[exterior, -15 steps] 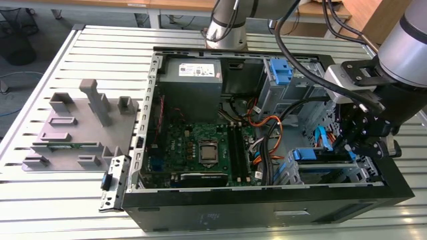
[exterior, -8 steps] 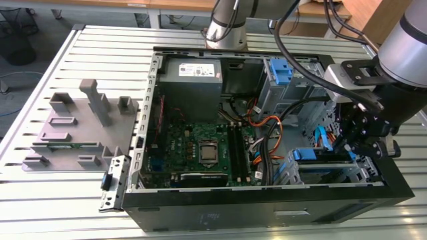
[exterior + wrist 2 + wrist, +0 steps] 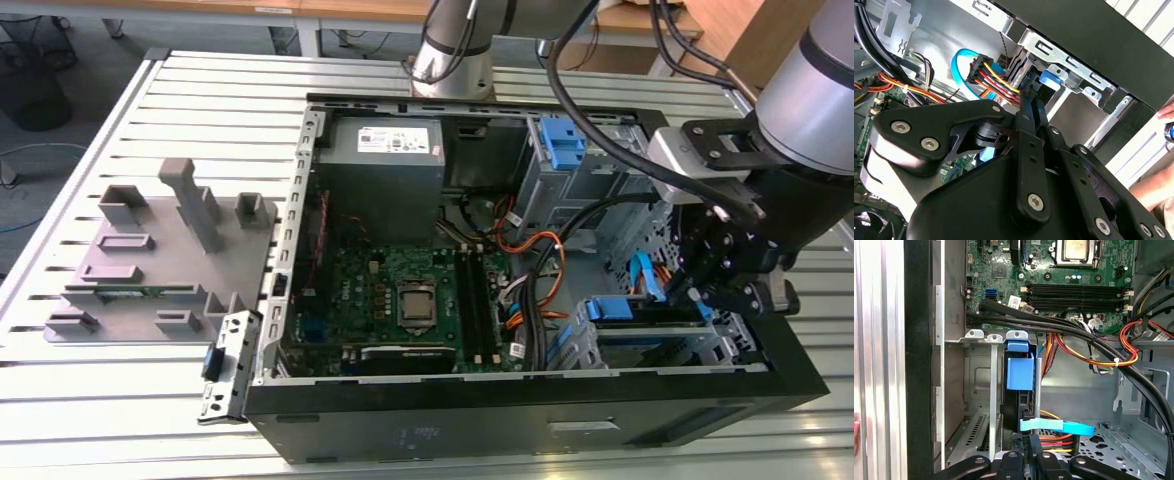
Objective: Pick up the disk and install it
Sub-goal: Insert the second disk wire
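One disk (image 3: 1019, 374), blue-railed, sits edge-on in its bay

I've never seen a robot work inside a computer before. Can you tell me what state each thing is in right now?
Computer case: lying on its side, side panel off, insides exposed.
Disk: standing on edge in the drive cage, blue rail end facing out.
Gripper: down inside the case at the drive cage, by the disk's end.
Blue data cable: plugged in near the disk.
CPU socket: bare, no cooler on it.
Grey fixture plate: resting beside the case.

silver-grey arm (image 3: 821, 90), black tool (image 3: 727, 285), silver screws, black cables.
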### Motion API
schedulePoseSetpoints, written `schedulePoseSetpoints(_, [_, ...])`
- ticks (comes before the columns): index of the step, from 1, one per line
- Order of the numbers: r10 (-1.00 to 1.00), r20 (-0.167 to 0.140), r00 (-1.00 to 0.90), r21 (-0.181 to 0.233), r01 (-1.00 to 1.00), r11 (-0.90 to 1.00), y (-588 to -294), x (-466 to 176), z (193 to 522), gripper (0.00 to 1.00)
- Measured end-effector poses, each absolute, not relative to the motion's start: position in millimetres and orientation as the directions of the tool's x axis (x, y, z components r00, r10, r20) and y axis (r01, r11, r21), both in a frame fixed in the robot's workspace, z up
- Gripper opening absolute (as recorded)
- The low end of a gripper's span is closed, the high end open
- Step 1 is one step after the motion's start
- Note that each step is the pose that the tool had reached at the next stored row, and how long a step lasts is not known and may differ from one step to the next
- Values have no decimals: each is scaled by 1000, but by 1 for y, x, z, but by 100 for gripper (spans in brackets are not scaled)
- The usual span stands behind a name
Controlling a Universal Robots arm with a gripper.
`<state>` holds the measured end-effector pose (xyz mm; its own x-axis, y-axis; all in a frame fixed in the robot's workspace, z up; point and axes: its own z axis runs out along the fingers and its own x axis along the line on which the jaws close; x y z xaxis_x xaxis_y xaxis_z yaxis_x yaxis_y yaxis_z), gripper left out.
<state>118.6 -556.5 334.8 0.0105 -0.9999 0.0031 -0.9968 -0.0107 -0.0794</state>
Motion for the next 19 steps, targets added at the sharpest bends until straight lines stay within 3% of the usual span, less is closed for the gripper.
schedulePoseSetpoints(19, [-1000, -3, -20, -79, -997, 20, -556, 119, 334, 16])
